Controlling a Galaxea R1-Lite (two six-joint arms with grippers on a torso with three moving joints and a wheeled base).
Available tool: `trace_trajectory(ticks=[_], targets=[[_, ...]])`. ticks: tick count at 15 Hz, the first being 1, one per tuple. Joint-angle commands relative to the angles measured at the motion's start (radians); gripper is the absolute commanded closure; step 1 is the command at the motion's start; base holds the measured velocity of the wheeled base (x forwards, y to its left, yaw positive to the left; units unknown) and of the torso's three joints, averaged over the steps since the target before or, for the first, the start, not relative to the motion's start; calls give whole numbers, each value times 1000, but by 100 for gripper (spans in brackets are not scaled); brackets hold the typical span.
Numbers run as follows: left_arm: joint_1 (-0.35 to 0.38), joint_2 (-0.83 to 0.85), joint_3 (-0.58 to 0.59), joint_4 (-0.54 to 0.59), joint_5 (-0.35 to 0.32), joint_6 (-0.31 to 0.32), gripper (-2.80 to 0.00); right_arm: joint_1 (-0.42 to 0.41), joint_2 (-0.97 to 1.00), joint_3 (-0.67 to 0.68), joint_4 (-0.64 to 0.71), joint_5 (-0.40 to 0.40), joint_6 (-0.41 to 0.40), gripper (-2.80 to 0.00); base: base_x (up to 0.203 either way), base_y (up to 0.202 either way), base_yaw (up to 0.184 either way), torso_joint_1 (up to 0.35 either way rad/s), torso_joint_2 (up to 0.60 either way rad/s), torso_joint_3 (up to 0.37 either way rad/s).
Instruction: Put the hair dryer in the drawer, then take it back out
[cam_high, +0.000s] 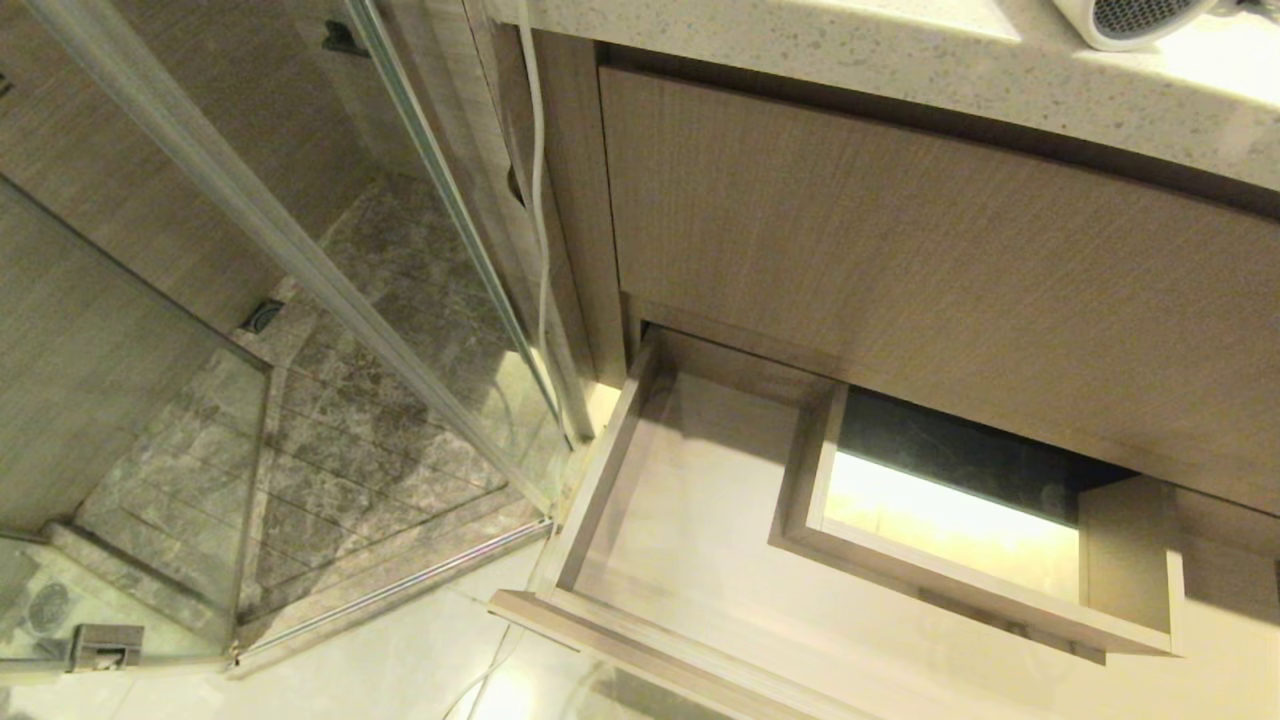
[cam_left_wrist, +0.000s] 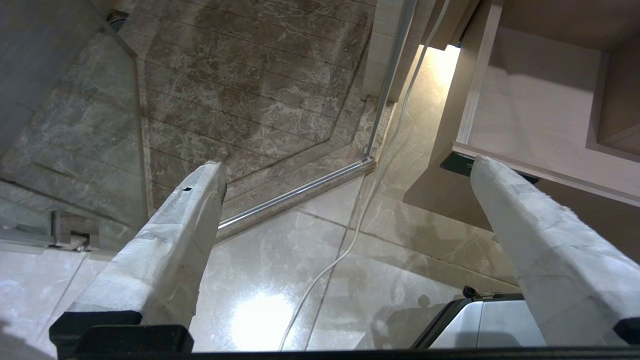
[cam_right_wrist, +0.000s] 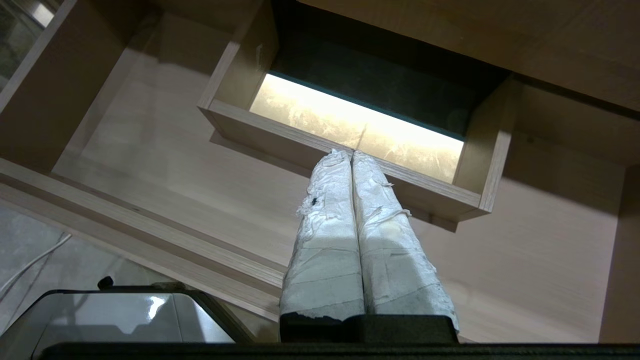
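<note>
Because the wide, pale wood drawer (cam_high: 700, 520) is pulled out and empty, it is ready for the small white hair dryer (cam_high: 1125, 22) up on the speckled stone counter (cam_high: 800, 50). The right gripper (cam_right_wrist: 351, 155) hangs pinched together above the drawer, holding nothing. The left gripper (cam_left_wrist: 345, 170) hangs spread wide over the shiny floor (cam_left_wrist: 300, 250).

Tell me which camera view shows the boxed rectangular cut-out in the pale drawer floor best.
The right wrist view: the boxed rectangular cut-out fills its centre, three wooden walls visible, the bright floor showing through. The head view shows it whole too, but smaller and off to one side. The left wrist view catches only one corner.
</note>
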Motion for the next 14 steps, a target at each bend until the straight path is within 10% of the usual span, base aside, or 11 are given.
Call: trace_trajectory(ticks=[1,14], targets=[[0,0,0,0,0,0,-280,0,1,0,-1,0,-1,0,0,0,0,0,0,0],[0,0,0,-2,0,-1,-280,0,1,0,1,2,-10,0,0,0,0,0,0,0]])
